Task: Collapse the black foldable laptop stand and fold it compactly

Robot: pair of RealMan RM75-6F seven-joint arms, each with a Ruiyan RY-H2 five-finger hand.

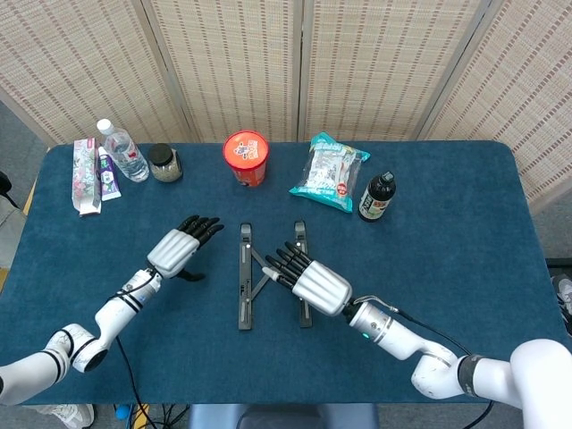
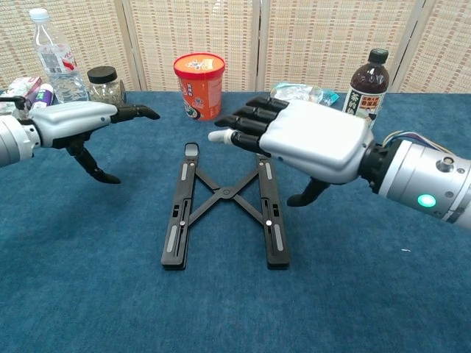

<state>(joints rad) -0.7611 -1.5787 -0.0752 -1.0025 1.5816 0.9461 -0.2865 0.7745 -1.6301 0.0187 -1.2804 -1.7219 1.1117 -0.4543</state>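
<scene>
While black X-braced folding laptop stand point(image 2: 224, 213) lies spread flat on table point(image 2: 368, 294), left robot hand point(image 2: 73, 121) beside it and right robot hand point(image 2: 309, 143) above it, both with fingers extended, holding nothing

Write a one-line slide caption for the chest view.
Both open hands hover, the left beside and the right above the unfolded black laptop stand.

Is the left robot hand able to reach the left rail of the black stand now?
Probably yes. The left robot hand hovers open just left of the laptop stand, with only bare table between them.
</scene>
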